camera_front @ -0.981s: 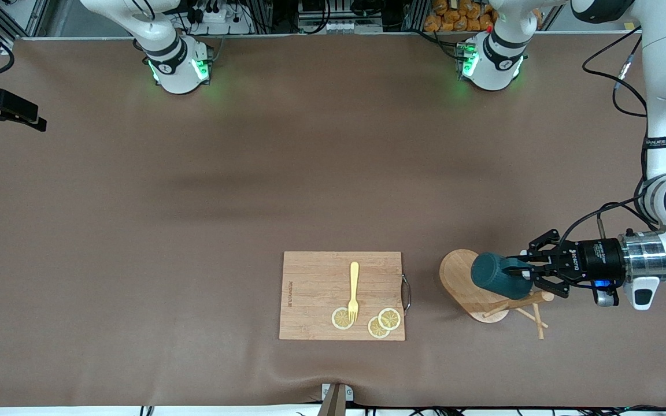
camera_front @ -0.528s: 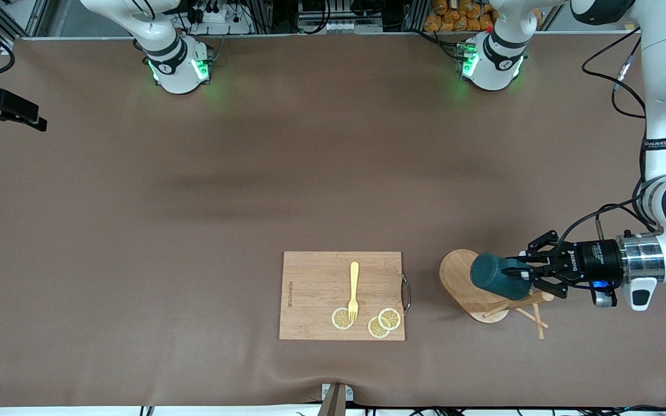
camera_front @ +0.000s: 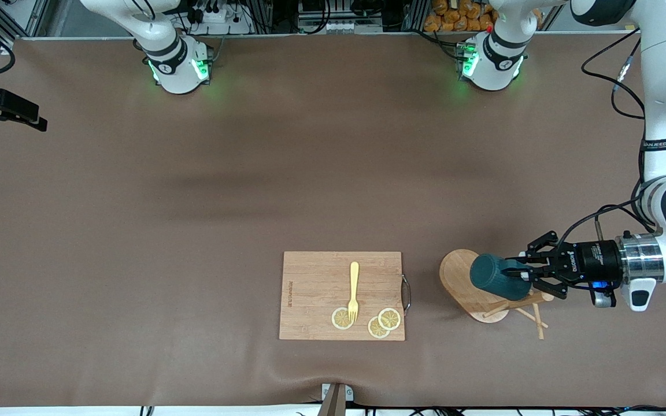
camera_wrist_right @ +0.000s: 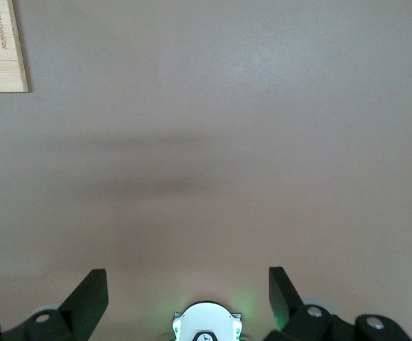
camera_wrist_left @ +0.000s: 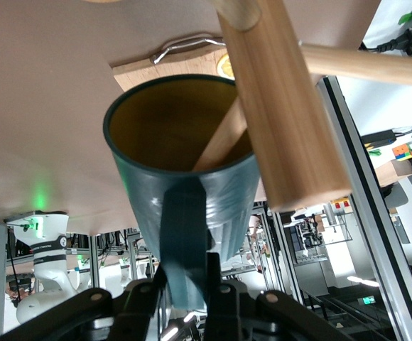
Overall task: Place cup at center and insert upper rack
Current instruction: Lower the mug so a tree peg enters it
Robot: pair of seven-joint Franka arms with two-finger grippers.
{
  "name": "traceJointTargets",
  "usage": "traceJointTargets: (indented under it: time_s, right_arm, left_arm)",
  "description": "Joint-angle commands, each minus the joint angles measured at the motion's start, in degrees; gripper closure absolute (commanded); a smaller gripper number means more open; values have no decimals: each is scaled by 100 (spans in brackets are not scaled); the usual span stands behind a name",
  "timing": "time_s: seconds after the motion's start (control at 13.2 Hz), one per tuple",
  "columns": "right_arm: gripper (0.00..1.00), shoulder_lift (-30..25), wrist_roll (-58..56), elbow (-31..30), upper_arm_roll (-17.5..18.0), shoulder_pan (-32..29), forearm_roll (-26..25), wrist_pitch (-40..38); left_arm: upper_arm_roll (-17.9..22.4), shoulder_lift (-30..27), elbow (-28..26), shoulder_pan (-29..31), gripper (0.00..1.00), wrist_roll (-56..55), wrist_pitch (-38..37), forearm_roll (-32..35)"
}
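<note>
The dark teal cup (camera_front: 492, 276) lies on its side over the wooden upper rack (camera_front: 459, 271), which stands near the front camera at the left arm's end of the table. My left gripper (camera_front: 521, 276) is shut on the cup's handle. In the left wrist view the cup (camera_wrist_left: 185, 192) shows its tan inside, and a peg (camera_wrist_left: 224, 142) of the rack (camera_wrist_left: 284, 106) reaches into its mouth; the left gripper (camera_wrist_left: 185, 280) pinches the handle. My right gripper (camera_wrist_right: 188, 298) hangs open and empty high over bare table near its own base, at the left edge of the front view.
A bamboo cutting board (camera_front: 315, 277) with a yellow fork (camera_front: 354, 289) and lemon slices (camera_front: 384, 322) lies beside the rack, toward the table's middle. Its corner (camera_wrist_right: 0, 50) shows in the right wrist view. A brown cloth (camera_front: 252, 190) covers the table.
The left gripper and the cup have hardly moved. The rack and the right arm have not moved.
</note>
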Motion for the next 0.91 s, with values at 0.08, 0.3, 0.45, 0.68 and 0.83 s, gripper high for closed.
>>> traceJointTargets:
  time_s: [0.08, 0.3, 0.45, 0.68, 0.83]
  right_arm:
    - [0, -33, 101, 32, 128, -158, 14, -34]
    - [0, -33, 101, 32, 128, -167, -12, 62]
    - [0, -24, 92, 32, 119, -167, -12, 133]
    - [0, -24, 92, -3, 110, -272, -12, 203]
    - [0, -33, 92, -21, 110, -299, -12, 186]
  left_arm:
    - [-39, 48, 81, 106, 100, 65, -80, -244]
    - [-39, 66, 81, 124, 100, 135, -115, -253]
    - [-39, 83, 81, 124, 100, 135, -150, -253]
    - [-31, 92, 72, 142, 100, 258, -159, -253]
    - [-31, 127, 72, 203, 100, 267, -185, -253]
